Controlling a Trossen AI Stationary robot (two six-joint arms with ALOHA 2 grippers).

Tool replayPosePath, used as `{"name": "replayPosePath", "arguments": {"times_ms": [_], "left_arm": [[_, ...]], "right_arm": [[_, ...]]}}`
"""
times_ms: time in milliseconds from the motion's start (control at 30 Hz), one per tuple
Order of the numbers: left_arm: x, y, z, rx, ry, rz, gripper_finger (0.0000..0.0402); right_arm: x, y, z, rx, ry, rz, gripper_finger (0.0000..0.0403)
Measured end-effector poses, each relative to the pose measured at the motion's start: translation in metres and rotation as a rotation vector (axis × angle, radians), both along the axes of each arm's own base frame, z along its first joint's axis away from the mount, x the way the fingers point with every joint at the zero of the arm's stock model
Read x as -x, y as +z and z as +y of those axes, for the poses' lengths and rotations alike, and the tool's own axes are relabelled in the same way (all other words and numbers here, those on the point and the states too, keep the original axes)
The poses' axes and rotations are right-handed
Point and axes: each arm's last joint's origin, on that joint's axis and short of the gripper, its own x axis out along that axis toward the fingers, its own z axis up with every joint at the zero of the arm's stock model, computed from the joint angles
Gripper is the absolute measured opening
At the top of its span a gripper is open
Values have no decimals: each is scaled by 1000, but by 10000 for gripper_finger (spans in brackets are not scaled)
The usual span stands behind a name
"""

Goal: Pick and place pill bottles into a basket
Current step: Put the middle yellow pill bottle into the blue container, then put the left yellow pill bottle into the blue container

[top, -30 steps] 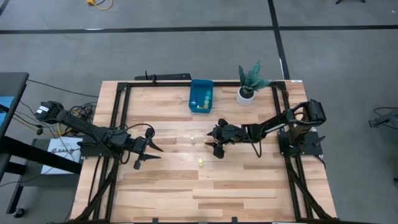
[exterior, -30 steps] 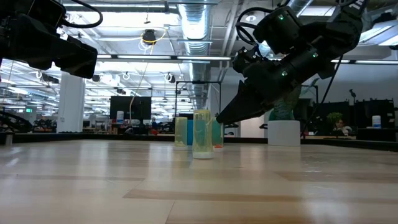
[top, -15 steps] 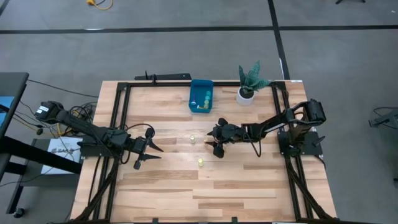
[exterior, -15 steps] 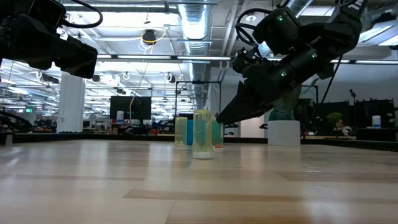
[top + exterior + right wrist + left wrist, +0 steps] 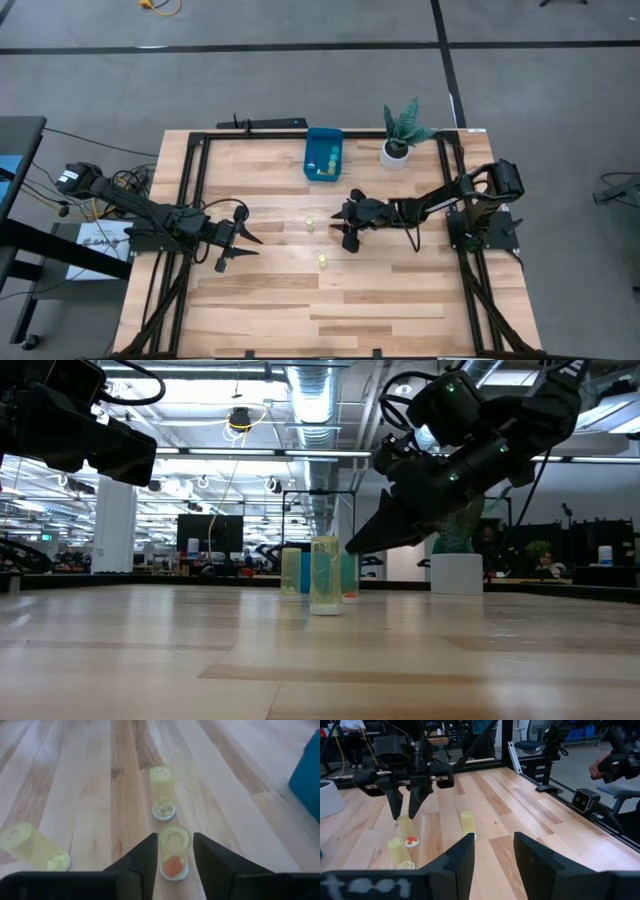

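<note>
Right gripper [image 5: 174, 851] closed on the orange-pill bottle [image 5: 173, 851] mid-table, pale yellow bottles [image 5: 162, 792] just beyond and beside it, blue basket [image 5: 323, 155] at far edge, left gripper [image 5: 243, 248] idling left, fingers slightly apart, empty.

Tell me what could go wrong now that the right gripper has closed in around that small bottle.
The right gripper pinches the orange-pill bottle only near its tips, so it could slip out when lifted. Another bottle stands just beyond it, and a careless move could tip it over. The blue bin is small, so a drop might miss.
</note>
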Motion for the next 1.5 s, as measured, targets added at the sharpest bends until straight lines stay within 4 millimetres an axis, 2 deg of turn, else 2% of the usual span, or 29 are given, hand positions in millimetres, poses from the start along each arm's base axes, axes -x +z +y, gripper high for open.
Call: {"name": "replayPosePath", "arguments": {"times_ms": [300, 700, 833, 933, 1233, 1367, 1500], "left_arm": [[0, 0, 0, 0, 0, 0, 128], [0, 0, 0, 0, -6, 5, 128], [0, 0, 0, 0, -7, 5, 128], [0, 0, 0, 0, -7, 4, 128], [0, 0, 0, 10, -6, 6, 128], [0, 0, 0, 41, -3, 15, 128], [0, 0, 0, 52, -1, 18, 128]], "right_arm": [[-9, 8, -2, 0, -6, 8, 76], [-12, 11, -1, 50, 28, 71, 64], [-10, 8, -2, 109, 69, 158, 86], [-13, 12, -6, 97, 18, 207, 119], [-28, 35, -21, -129, -165, 219, 216], [-29, 41, -25, -203, -245, 265, 238], [-30, 47, -31, -282, -304, 303, 242]]}}
